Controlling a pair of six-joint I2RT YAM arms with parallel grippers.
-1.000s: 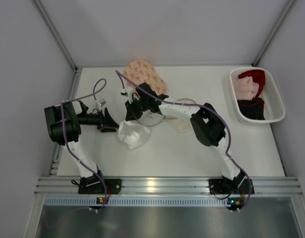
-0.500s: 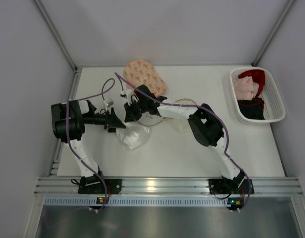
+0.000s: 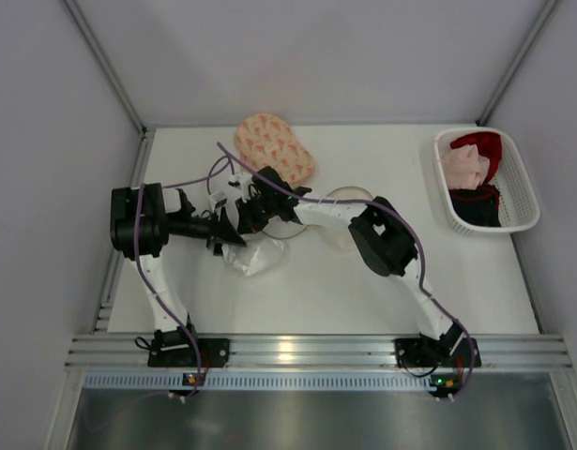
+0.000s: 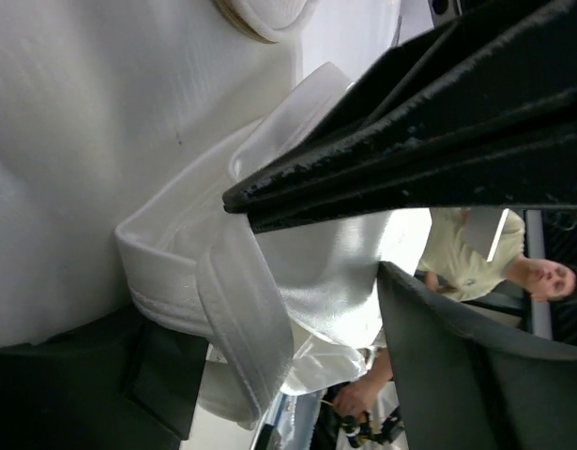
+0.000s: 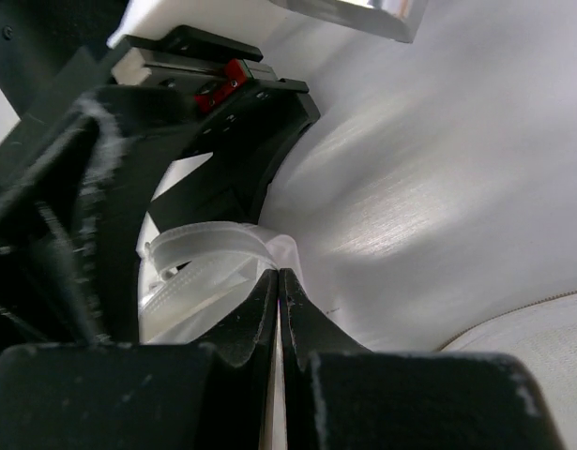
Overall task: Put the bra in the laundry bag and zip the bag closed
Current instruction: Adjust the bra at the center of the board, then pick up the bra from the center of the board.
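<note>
The laundry bag (image 3: 255,255) is a single crumpled pouch of thin, glossy white fabric, slightly see-through. It lies on the white table (image 3: 363,300) left of centre, right where the two arms meet. In the left wrist view its edge shows as a folded, stitched white band (image 4: 241,319) running along the smooth fabric.

The bra (image 3: 344,196) shows as two pale cream rounded cups with tan rims. It lies flat on the table just right of the bag, outside it, partly under the right arm's forearm. One of the rims appears at the lower right corner of the right wrist view.

The left gripper (image 3: 234,230) reaches in from the left with its two fingers spread wide. The bag's banded edge lies in the gap between them, and the fingers are not clamped on it. The right gripper (image 5: 277,277) has its two fingers pressed flat together. A bunched strip of the bag's white edge sits against their tips, but whether any of it is pinched between them cannot be told.

Toward the back of the table lies one oval piece of peach fabric (image 3: 274,145) printed with small orange shapes, just behind the grippers. At the far right stands one white slatted basket (image 3: 527,192) holding three garments: one red (image 3: 480,145), one pink (image 3: 464,169) and one black (image 3: 476,204).

One person in a pale yellow shirt (image 4: 476,253) shows past the fingers in the left wrist view.
</note>
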